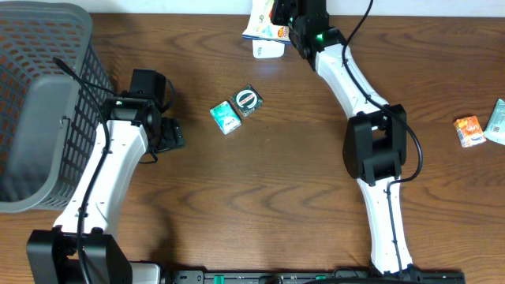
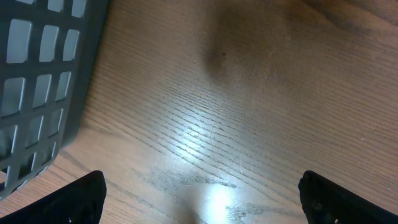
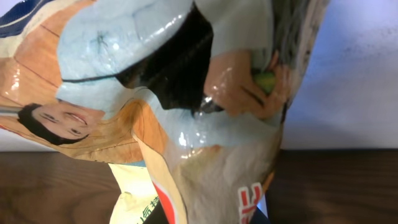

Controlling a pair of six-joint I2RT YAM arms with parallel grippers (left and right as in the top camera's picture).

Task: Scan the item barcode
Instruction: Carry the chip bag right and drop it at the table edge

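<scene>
- Right tool [image 1: 293, 24] pressed together, pinching the crumpled snack packet [image 3: 186, 124] at the bench's far edge.
- Left tool [image 2: 202, 196] spread wide above the wooden bench [image 2: 261, 93], just beside the grey basket [image 2: 37, 93] at left.
- A teal pack [image 1: 226, 118] and a dark green pack [image 1: 247, 100] lie side by side mid-bench.

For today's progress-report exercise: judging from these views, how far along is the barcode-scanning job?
Done: the right gripper is shut on a snack packet at the far edge of the table. In hand: presenting it; no barcode or scan is visible. To do: the green packet, dark packet and orange packet lie untouched; the left gripper hangs open and empty near the basket.
</scene>
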